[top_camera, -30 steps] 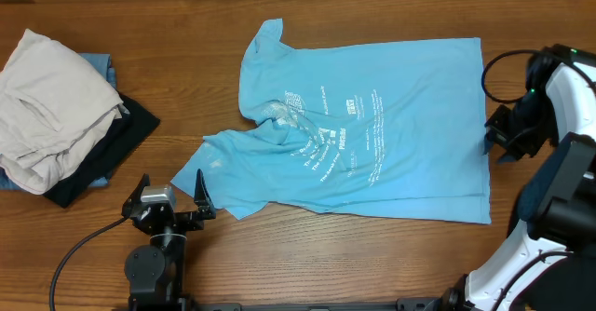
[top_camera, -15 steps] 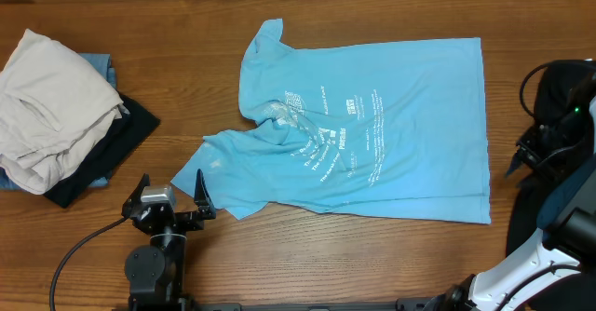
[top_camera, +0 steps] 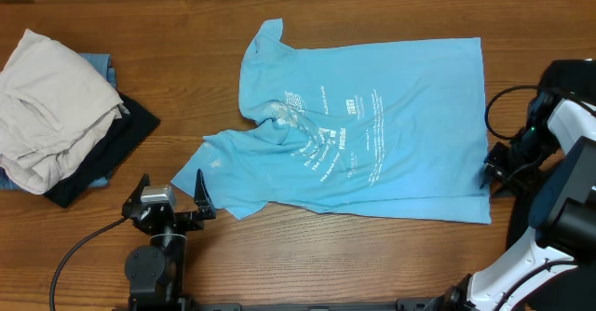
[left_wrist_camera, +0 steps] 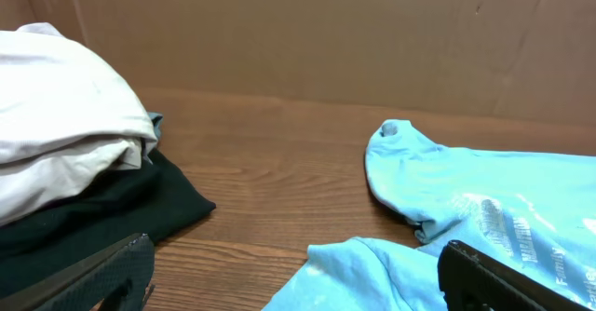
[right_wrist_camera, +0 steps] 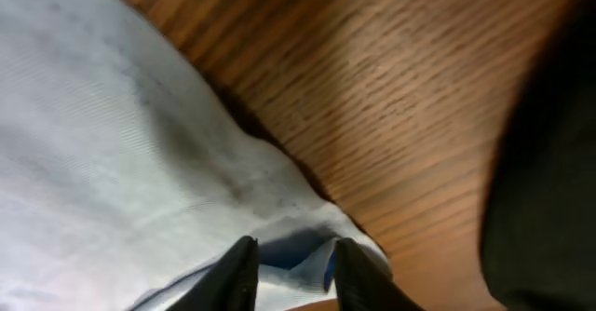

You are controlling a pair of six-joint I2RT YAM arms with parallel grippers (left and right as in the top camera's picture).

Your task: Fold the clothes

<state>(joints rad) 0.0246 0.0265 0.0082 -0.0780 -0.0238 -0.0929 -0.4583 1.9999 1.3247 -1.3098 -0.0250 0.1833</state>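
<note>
Sky-blue T-shirt (top_camera: 372, 125) lies spread mid-table (top_camera: 372, 255) overhead, other clothes (top_camera: 56, 106) piled far left, left gripper (top_camera: 170, 190) by its sleeve, right gripper (top_camera: 491, 173) at its right hem. Left wrist: jaws wide apart, empty. Right wrist: fingers (right_wrist_camera: 237, 274) straddling a fold of hem.

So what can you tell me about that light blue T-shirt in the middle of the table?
The T-shirt is sky-blue, soft fine-ribbed cloth, short-sleeved, with white printed lettering. It lies spread nearly flat on the wooden table, unfolded, rumpled around the collar, one sleeve pointing away, the other toward the robot. The right arm's jaws straddle its hem corner, cloth bunched between them.
</note>
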